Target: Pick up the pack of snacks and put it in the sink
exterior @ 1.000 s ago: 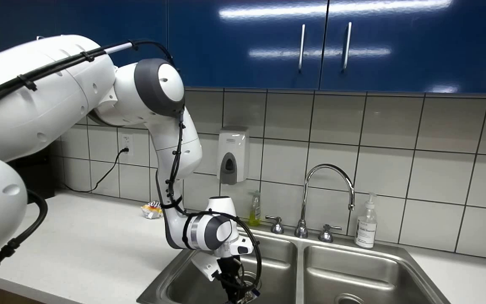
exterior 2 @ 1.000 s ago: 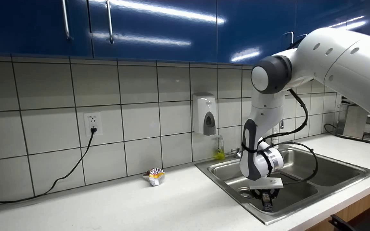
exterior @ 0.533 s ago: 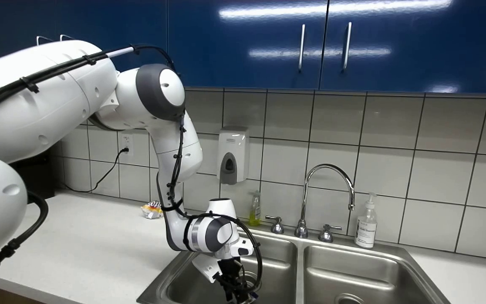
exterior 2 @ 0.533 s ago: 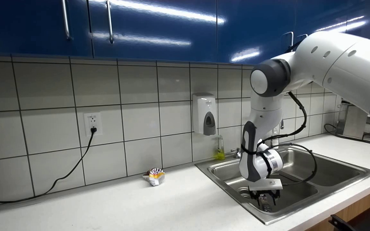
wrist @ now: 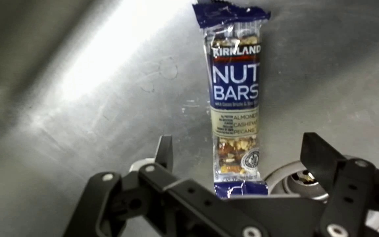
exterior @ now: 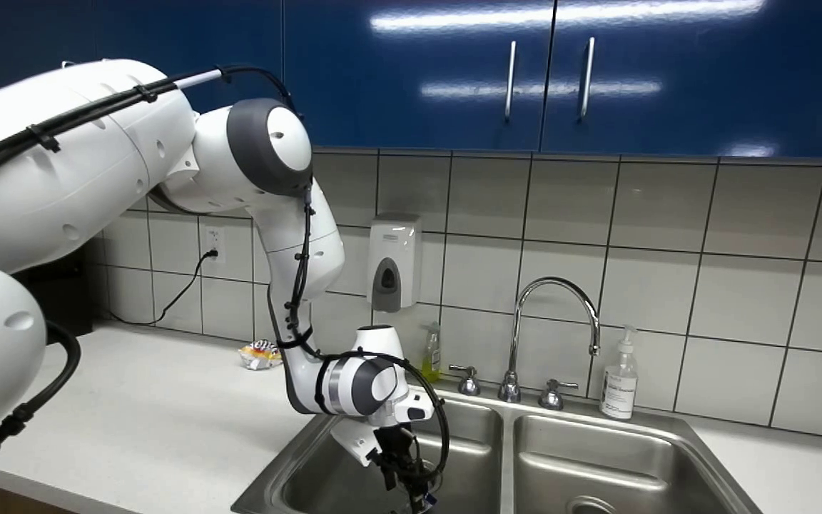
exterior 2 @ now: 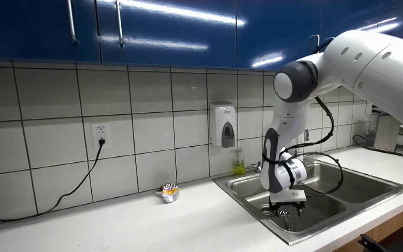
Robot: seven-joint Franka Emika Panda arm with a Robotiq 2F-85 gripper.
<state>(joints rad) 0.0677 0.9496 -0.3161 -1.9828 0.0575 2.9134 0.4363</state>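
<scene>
The pack of snacks, a slim nut bar in a dark blue and clear wrapper, lies flat on steel inside the sink. In the wrist view my gripper stands open, its fingers well apart to either side of the bar's near end and not touching it. An exterior view has the gripper low over the near basin, with the pack of snacks just beneath. In an exterior view the gripper partly hides the bar.
A drain lies beside the bar's near end. The faucet and a white pump bottle stand at the sink's back. A small crumpled packet sits on the counter by the wall. A dispenser hangs above.
A second ago the gripper was shut on the bar. It dipped slightly, opened and let go, then rose a little, while the bar stayed in the basin.
</scene>
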